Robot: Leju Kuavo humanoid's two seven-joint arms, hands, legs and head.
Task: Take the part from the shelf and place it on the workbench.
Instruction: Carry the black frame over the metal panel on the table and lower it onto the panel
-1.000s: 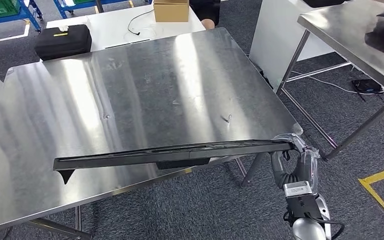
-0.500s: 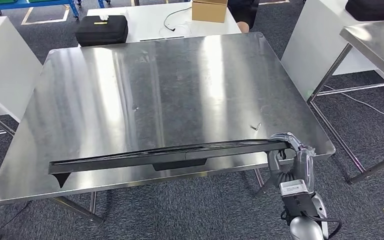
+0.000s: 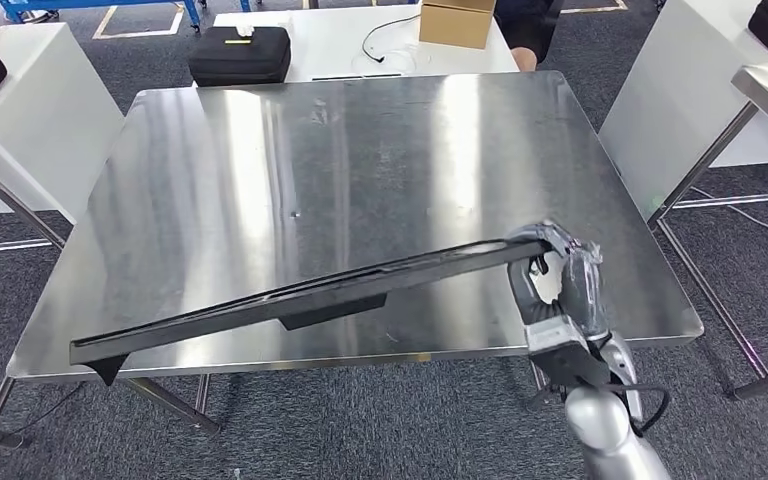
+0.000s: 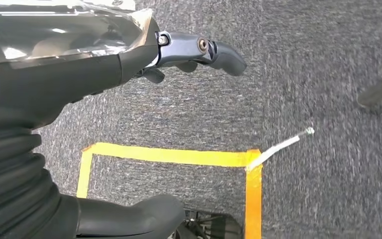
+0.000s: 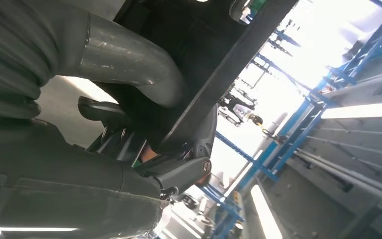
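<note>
The right hand (image 3: pixel 557 268) gripped one end of the long black part (image 3: pixel 300 293), fingers wrapped around it; the strip slanted above the steel workbench (image 3: pixel 210 180). The left hand (image 4: pixel 199 50) hung over grey carpet, fingers loosely apart, holding nothing. Farther back sat a black case (image 3: pixel 239 54) and a cardboard box (image 3: pixel 456 22).

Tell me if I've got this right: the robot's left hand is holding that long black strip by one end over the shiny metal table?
Not quite: it is the right robot hand, not the left, that holds the long black strip by one end over the shiny metal table, as the head view shows. In the left wrist view, the left robot hand hangs over grey carpet and holds nothing.
</note>
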